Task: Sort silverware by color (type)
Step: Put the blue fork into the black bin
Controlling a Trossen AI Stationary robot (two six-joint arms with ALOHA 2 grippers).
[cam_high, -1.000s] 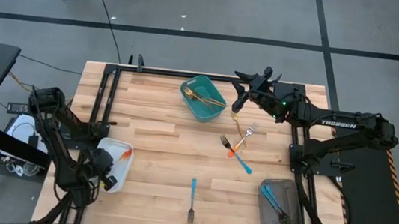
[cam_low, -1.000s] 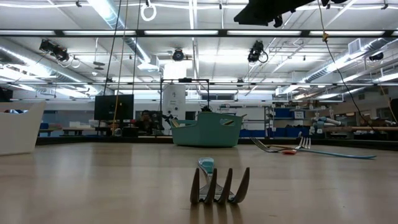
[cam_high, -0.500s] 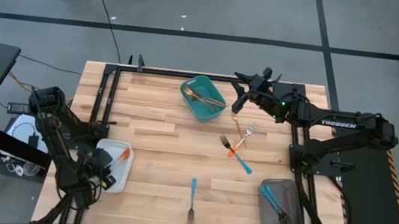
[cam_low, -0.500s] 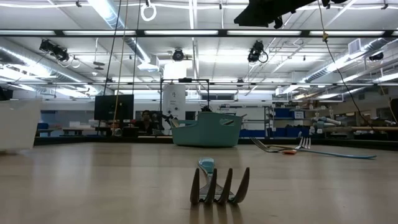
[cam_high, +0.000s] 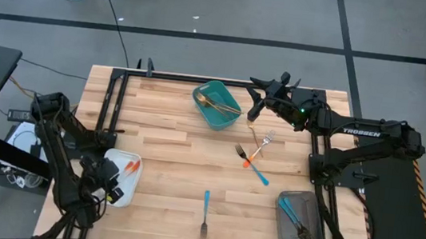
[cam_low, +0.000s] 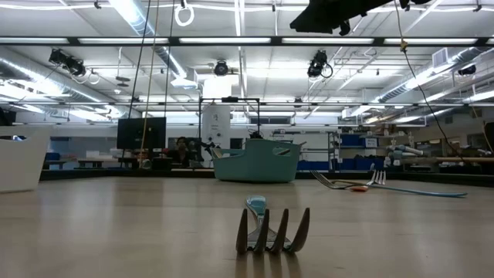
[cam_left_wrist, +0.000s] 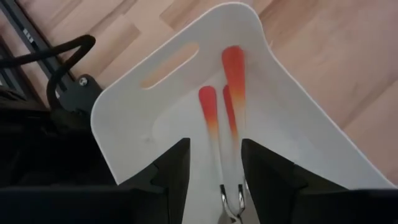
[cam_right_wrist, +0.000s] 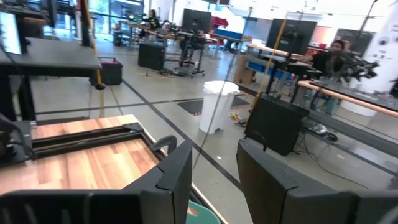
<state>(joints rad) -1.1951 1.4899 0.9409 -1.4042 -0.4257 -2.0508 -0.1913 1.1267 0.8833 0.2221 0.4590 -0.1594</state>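
Opening left gripper (cam_left_wrist: 214, 168), tray (cam_high: 116, 157) shifted (slightly)

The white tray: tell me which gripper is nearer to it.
Left. The left gripper hangs open right over the white tray, above the orange-handled utensils lying in it. The right gripper is far across the table, beside the teal bin.

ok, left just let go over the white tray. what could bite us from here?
1. The left gripper is open but its fingers flank the orange-handled utensils in the white tray; a skewed retreat could drag one out.
2. The crossed forks near the right gripper overlap, so one pick may disturb the others.
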